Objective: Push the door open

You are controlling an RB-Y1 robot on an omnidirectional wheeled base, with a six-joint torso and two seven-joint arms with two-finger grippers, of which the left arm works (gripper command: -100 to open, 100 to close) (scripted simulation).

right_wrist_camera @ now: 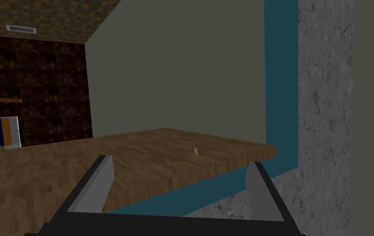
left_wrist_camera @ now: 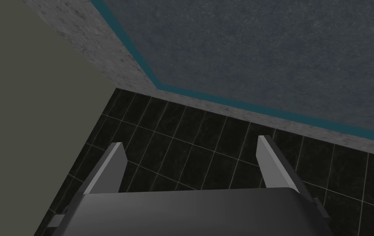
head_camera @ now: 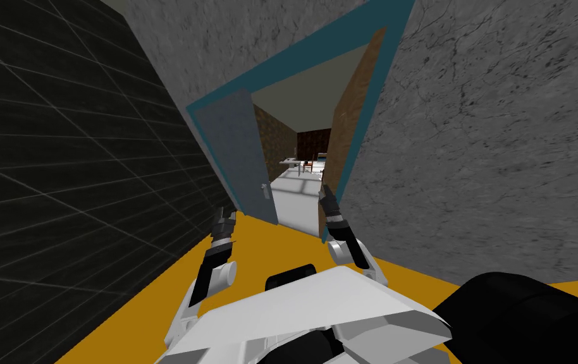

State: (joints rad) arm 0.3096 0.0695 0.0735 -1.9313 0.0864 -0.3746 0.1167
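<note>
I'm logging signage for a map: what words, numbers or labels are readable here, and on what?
None readable. The grey door, its teal frame and the grey wall carry no lettering; the far striped panel shows plain colour bands only.

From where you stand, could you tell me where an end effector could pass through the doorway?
Free: the gap between the door and the wood panel, over white floor. Crowded: the right end effector close by the panel and frame; the left end effector facing the door beside the tiled wall.
</note>
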